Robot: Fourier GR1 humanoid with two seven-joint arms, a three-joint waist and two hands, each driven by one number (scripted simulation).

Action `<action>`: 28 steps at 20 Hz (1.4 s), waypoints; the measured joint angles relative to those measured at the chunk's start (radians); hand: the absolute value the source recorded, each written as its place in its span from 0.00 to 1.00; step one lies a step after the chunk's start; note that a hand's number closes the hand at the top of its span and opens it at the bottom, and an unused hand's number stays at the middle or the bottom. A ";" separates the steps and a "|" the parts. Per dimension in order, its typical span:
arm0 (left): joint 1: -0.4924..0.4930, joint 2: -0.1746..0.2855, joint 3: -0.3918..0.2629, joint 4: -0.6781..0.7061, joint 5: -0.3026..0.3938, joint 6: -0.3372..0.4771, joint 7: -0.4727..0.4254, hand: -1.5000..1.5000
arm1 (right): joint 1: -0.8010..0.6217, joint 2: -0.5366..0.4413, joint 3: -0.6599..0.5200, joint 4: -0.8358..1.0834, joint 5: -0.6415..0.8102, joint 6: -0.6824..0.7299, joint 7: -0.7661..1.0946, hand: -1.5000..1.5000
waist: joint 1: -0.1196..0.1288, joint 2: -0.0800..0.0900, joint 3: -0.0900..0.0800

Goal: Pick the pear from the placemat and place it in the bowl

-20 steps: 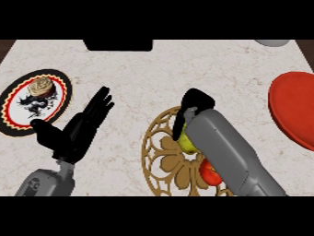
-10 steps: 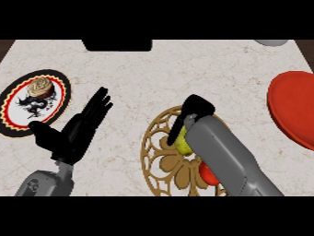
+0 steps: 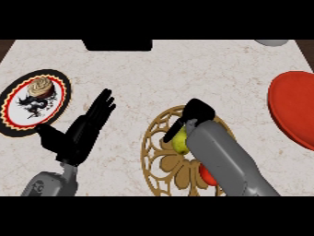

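Note:
The yellow-green pear (image 3: 180, 142) shows over the round tan openwork placemat (image 3: 156, 156) in the middle of the counter. My right hand (image 3: 199, 113) is curled round it from above and hides most of it. I cannot tell whether the pear is off the mat. The red bowl (image 3: 300, 110) stands at the right edge, well apart from this hand. My left hand (image 3: 84, 130) rests open, fingers up, left of the placemat.
A small red thing (image 3: 206, 175) lies on the placemat beside my right forearm. A black-rimmed plate (image 3: 11, 120) with a cupcake (image 3: 41, 87) sits at the left. A dark object (image 3: 117, 45) and a grey object (image 3: 273, 42) stand at the far edge.
My right hand has shifted slightly toward the near edge over the placemat, still curled on the pear. The left hand has stayed put.

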 measured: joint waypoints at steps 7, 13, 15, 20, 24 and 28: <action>0.008 0.002 0.021 -0.035 -0.002 -0.009 0.030 0.50 | 0.040 -0.016 0.029 -0.050 0.063 -0.024 -0.046 1.00 | -0.001 -0.008 -0.004; -0.011 -0.017 0.026 -0.006 -0.012 -0.017 0.031 0.50 | 0.032 -0.028 0.072 -0.057 0.052 -0.033 -0.049 1.00 | 0.000 -0.009 -0.007; -0.012 -0.011 0.038 -0.001 -0.011 -0.025 0.030 0.50 | 0.033 -0.026 0.085 -0.060 0.061 -0.034 -0.050 1.00 | 0.001 -0.009 -0.006; 0.006 -0.019 0.034 -0.023 -0.021 -0.023 0.033 0.50 | 0.037 -0.032 0.113 -0.088 0.099 -0.014 -0.064 1.00 | 0.000 -0.009 -0.003; 0.039 -0.012 0.048 -0.029 -0.020 -0.020 0.023 0.50 | 0.160 -0.144 0.235 -0.257 0.134 0.017 -0.265 1.00 | -0.027 -0.020 0.000; 0.054 -0.010 0.064 -0.023 -0.018 -0.009 0.019 0.50 | 0.268 -0.295 0.349 -0.442 0.179 -0.013 -0.472 1.00 | -0.065 -0.029 0.002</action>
